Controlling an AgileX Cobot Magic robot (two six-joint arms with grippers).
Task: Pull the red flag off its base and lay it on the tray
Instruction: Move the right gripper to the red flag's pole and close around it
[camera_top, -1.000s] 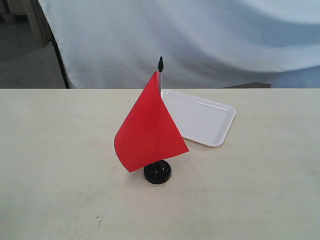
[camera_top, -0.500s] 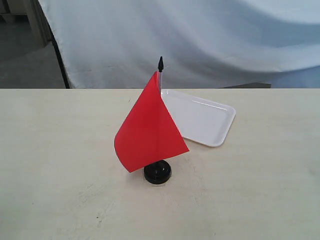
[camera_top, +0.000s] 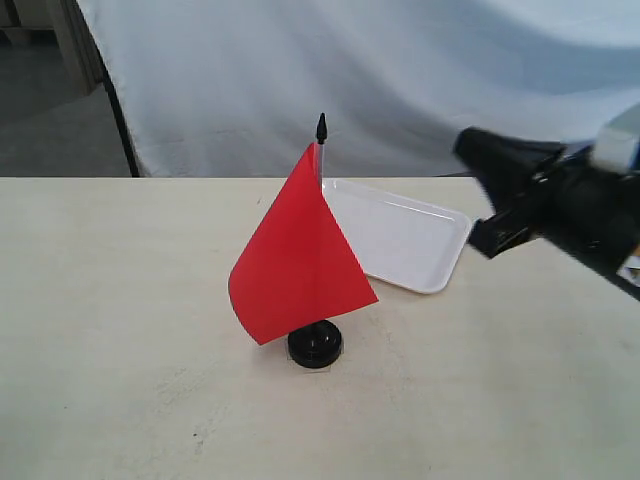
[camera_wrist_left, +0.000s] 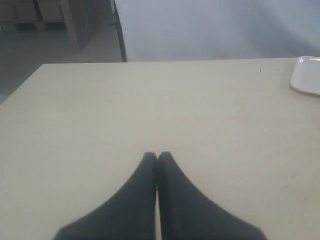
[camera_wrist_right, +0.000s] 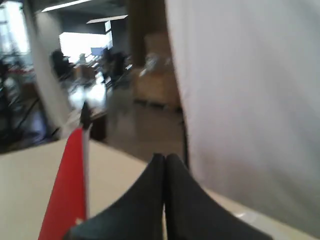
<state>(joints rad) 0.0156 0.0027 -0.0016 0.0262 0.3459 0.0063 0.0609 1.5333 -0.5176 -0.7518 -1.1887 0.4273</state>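
Note:
The red flag (camera_top: 300, 260) stands upright in its round black base (camera_top: 315, 346) at the table's middle, black tip up. Behind it to the right lies the white tray (camera_top: 440, 250), with nothing on it. My right gripper (camera_top: 468, 148) hovers high to the right of the flag, apart from the flag and pointing toward it. Its jaws are shut and hold nothing (camera_wrist_right: 165, 157). The right wrist view has the flag (camera_wrist_right: 65, 200) off to one side. My left gripper (camera_wrist_left: 157, 156) is shut and holds nothing over bare table. A corner of the tray (camera_wrist_left: 306, 76) shows in that view. The exterior view does not show the left gripper.
The pale wooden table (camera_top: 120, 300) carries only the flag, base and tray. A white cloth backdrop (camera_top: 400, 70) hangs behind its far edge, with a dark pole (camera_top: 118, 110) at the left.
My right arm has come into the exterior view from the right, high to the right of the flag. Flag, base and tray have not moved.

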